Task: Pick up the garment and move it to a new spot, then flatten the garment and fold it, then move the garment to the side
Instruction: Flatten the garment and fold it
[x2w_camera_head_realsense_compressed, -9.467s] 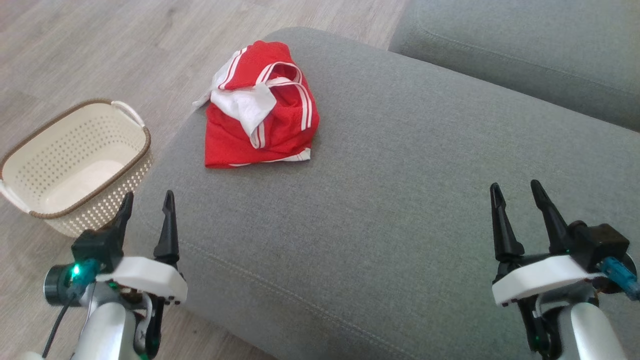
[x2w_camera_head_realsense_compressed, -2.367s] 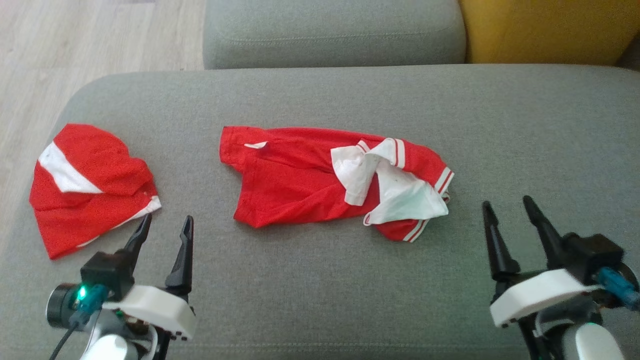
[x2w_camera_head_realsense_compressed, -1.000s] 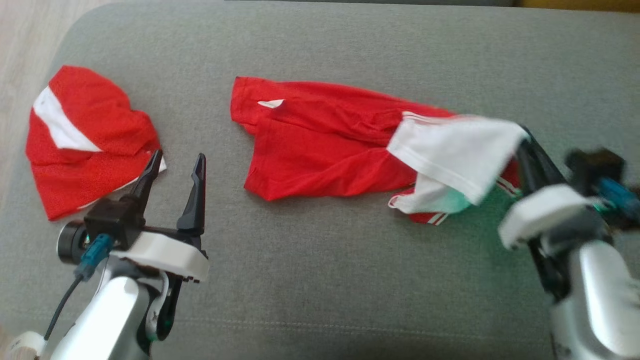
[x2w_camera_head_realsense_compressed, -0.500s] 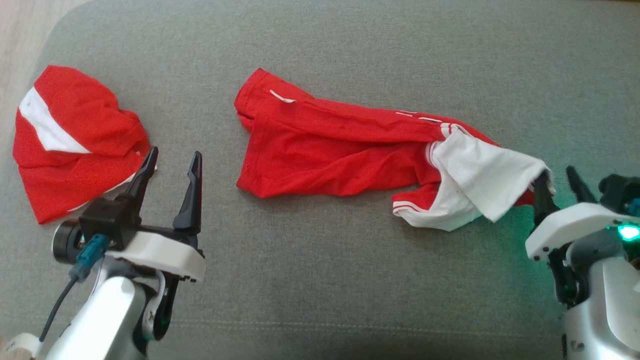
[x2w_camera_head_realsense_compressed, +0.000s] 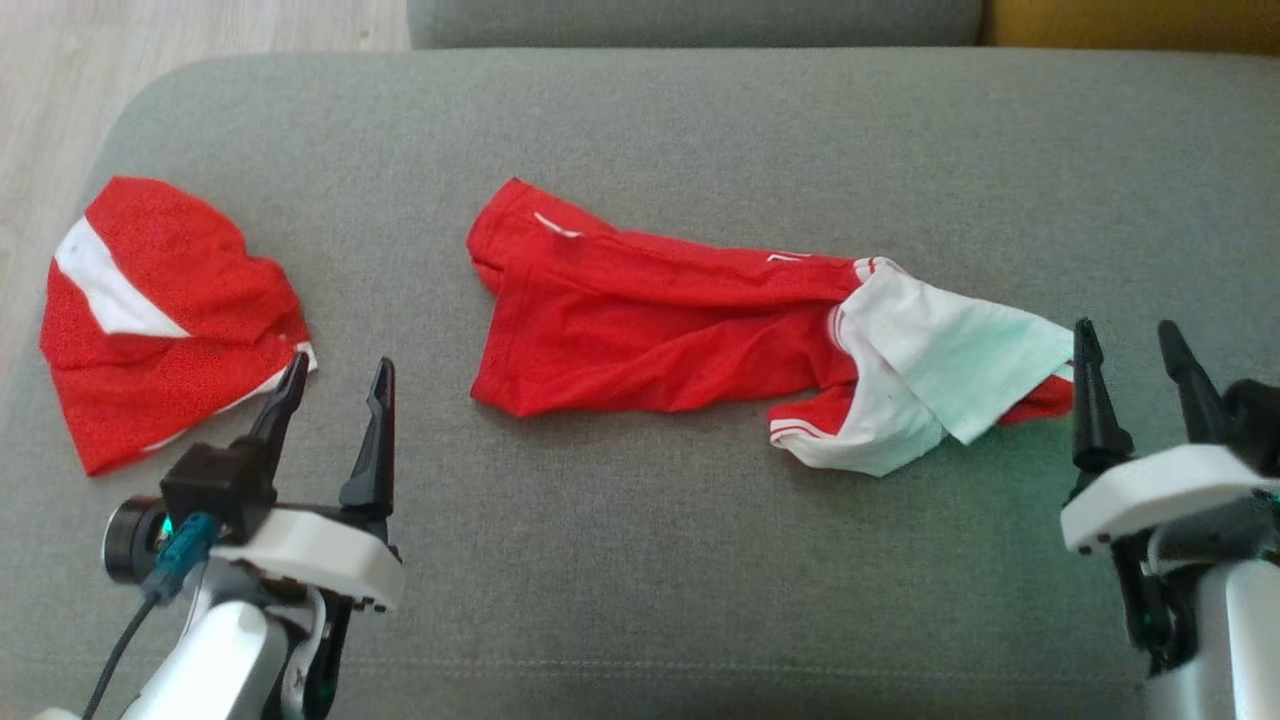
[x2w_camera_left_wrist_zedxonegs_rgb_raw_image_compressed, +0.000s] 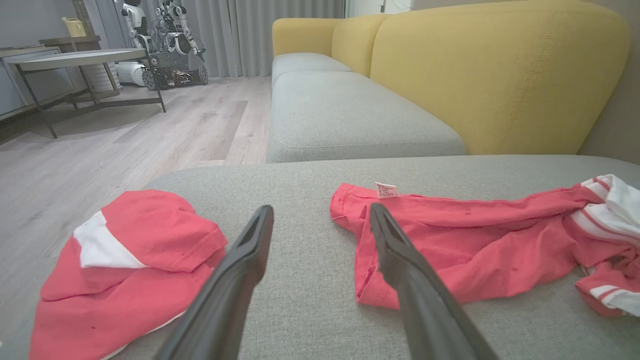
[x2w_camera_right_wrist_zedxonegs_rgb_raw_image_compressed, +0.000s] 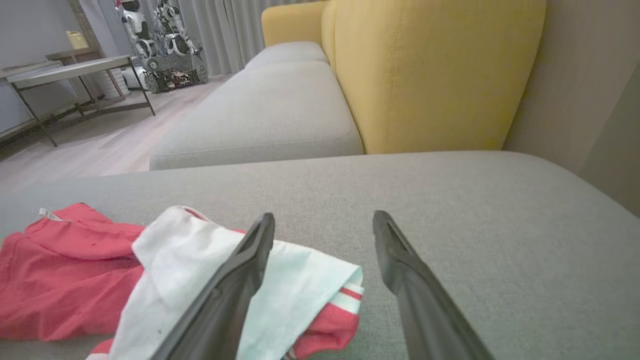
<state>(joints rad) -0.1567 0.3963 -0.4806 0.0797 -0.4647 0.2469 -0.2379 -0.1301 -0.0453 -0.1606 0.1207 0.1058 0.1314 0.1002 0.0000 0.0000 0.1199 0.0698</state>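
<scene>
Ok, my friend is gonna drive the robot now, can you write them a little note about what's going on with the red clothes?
The left claw is open and empty, near the crumpled red garment at the left end of the cushion.
The right claw is open and empty, right beside the white end of the long red garment.
That garment lies mid-cushion, stretched out but wrinkled, its white end bunched.
Done: it seems laid at its spot.
Left: flatten it, fold it, move it aside.

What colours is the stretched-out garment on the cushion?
The garment is red with a white end; head view shows it best.
</scene>
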